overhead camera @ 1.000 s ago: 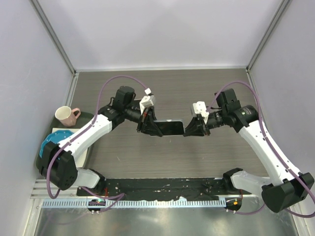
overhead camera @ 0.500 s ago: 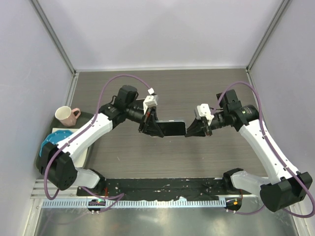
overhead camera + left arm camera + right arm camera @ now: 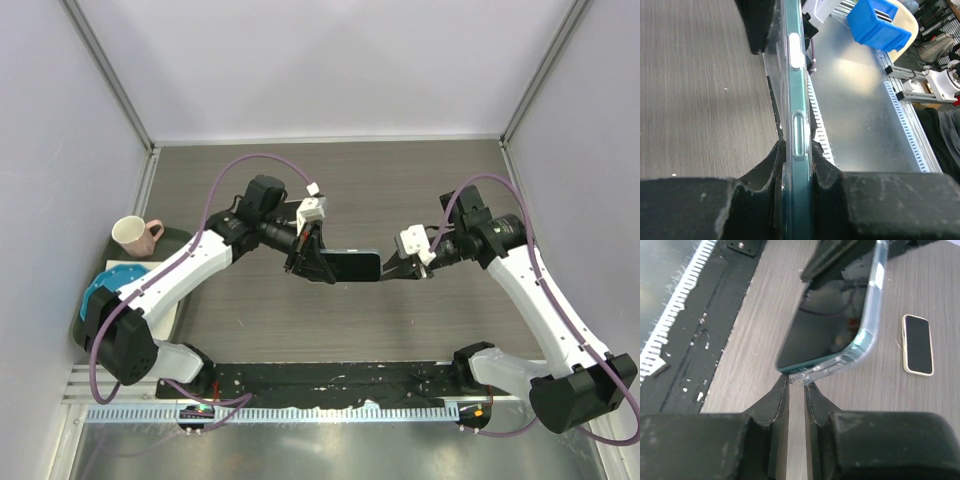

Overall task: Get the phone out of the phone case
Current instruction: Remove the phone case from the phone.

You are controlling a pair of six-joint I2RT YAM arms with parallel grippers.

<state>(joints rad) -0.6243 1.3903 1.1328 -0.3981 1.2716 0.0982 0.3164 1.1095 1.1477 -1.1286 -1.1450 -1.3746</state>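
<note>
A teal phone (image 3: 350, 265) with a dark screen hangs above the table between both arms, still inside its clear phone case (image 3: 871, 315). In the left wrist view the phone (image 3: 799, 130) shows edge-on, and my left gripper (image 3: 796, 152) is shut across its thickness, case included. My right gripper (image 3: 796, 384) is shut on the case's clear bottom lip (image 3: 816, 373), which stands slightly away from the phone's teal corner. From above, the left gripper (image 3: 312, 262) holds the phone's left end and the right gripper (image 3: 392, 270) meets its right end.
A second, cream-edged phone (image 3: 918, 345) lies flat on the wood table. At the left edge stand a cream mug with a pink handle (image 3: 133, 234) and a blue plate (image 3: 104, 287) on a dark tray. A black strip (image 3: 330, 378) runs along the near edge.
Both grippers and the phone shifted a little right and toward the near edge. The right wrist turned a little, and both grips stayed shut.
</note>
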